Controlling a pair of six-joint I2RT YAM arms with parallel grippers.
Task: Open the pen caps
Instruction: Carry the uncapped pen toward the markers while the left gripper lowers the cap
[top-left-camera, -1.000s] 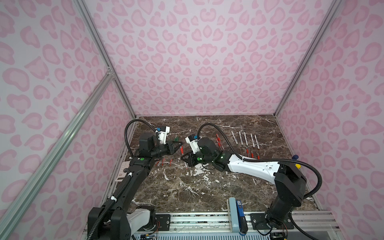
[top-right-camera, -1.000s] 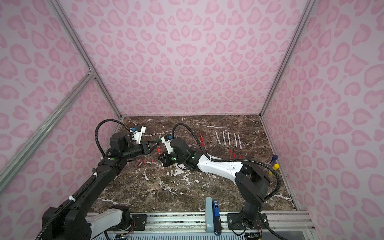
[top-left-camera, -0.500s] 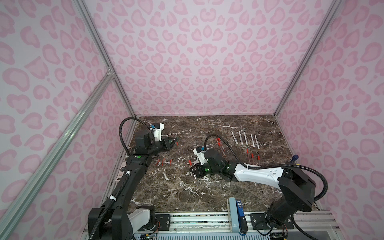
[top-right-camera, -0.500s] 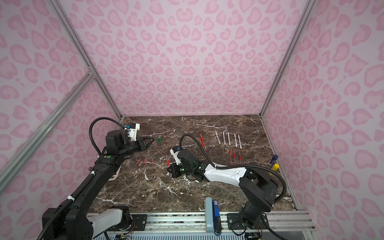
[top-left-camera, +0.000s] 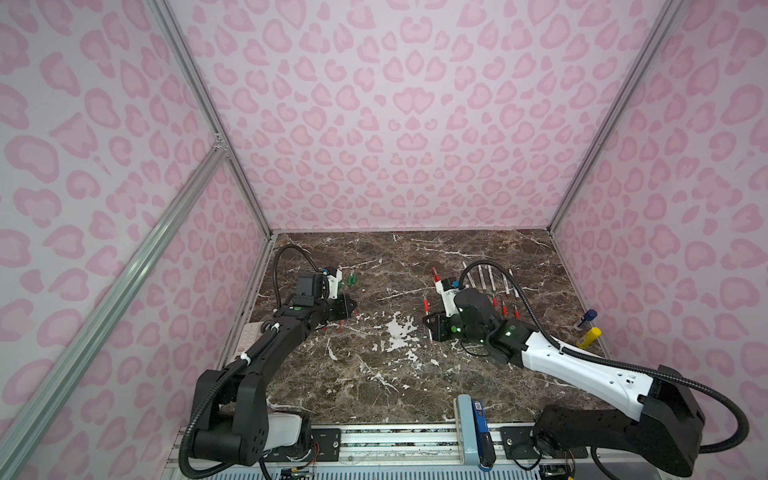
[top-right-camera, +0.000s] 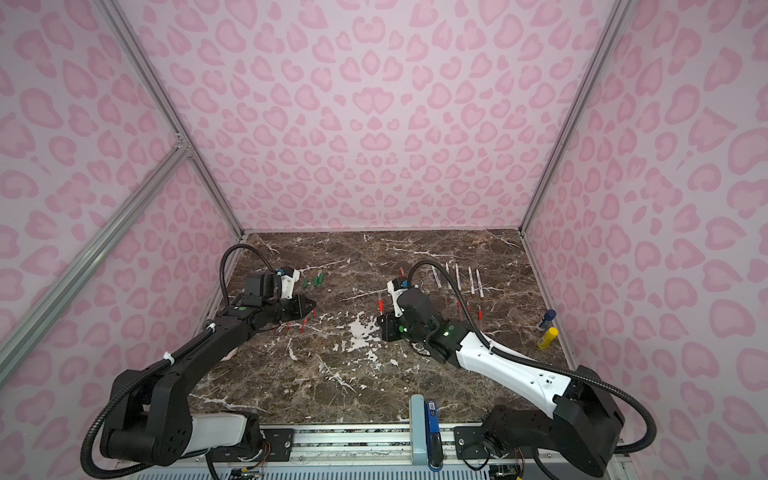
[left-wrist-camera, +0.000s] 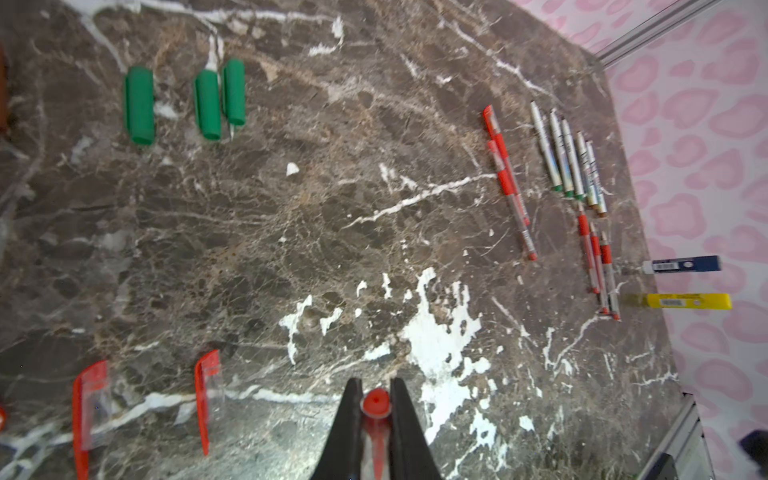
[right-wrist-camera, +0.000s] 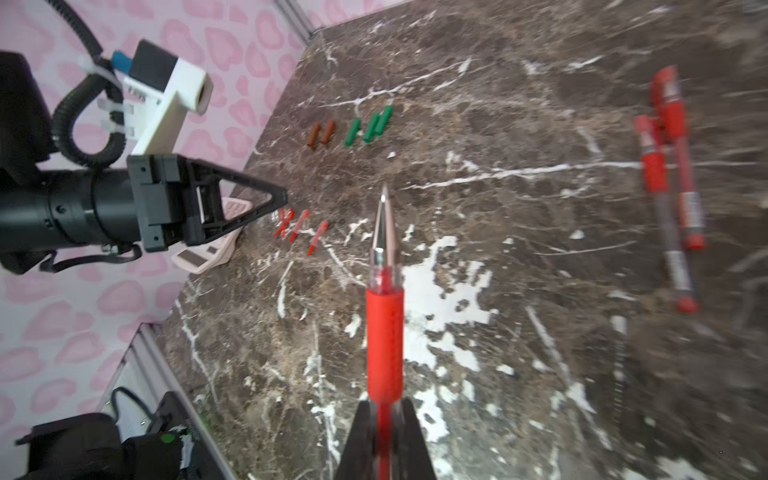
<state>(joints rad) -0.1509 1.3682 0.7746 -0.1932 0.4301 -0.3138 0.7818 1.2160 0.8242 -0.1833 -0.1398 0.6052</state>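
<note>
Left hand (left-wrist-camera: 376, 390) pinches red cap (left-wrist-camera: 376, 405), seemingly; right hand (right-wrist-camera: 384, 405) pinches 1 uncapped pen (right-wrist-camera: 384, 324).

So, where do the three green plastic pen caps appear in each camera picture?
Top view: the three green plastic pen caps lie left on the marble table, in its far half.
Top view: caps at the same spot.
Left wrist: caps far from the white pens, two close together.
Right wrist: caps small, beside two brown caps.
Shared landmark: the table's large white patch.
</note>
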